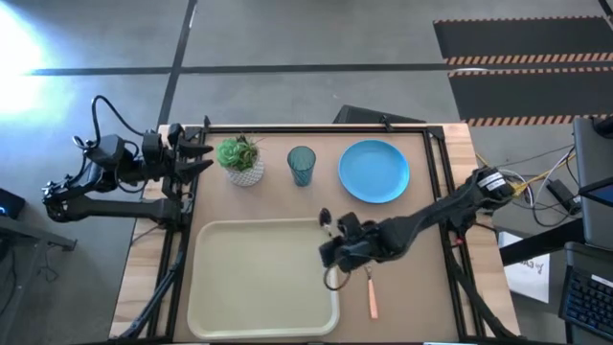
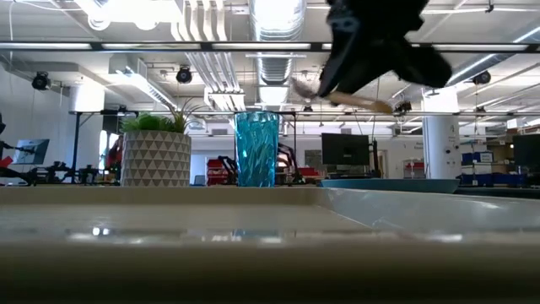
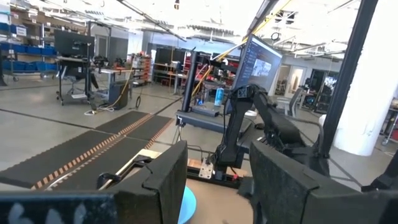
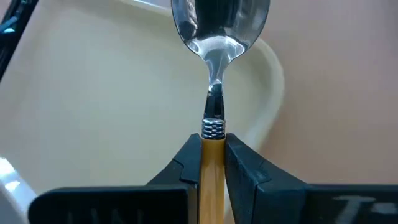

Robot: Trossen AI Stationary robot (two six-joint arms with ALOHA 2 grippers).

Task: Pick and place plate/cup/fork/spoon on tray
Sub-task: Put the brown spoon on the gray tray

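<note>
My right gripper [image 1: 332, 261] hangs over the cream tray's [image 1: 230, 287] right rim, shut on the spoon [image 4: 217, 37], whose silver bowl juts past the fingertips. The fork [image 1: 372, 295], with a bright orange handle, lies flat on the table just right of the tray. The teal cup [image 1: 301, 165] stands upright and the blue plate [image 1: 374, 171] lies flat along the far side. My left gripper [image 1: 196, 158] waits open at the far left, raised and pointing level. My right gripper pinches the spoon's tan handle [image 4: 212, 155] between its two fingers, just behind the ribbed metal collar at the neck. The fingers slant down toward the tray and cross the spoon. The spoon is lifted clear, its bowl [image 2: 305, 87] forward of the fingertips above the tray's rim.
A white pot with a green plant [image 1: 241, 161] stands at the far side, left of the cup. Black frame bars [image 1: 436, 182] run along the table's left and right edges.
</note>
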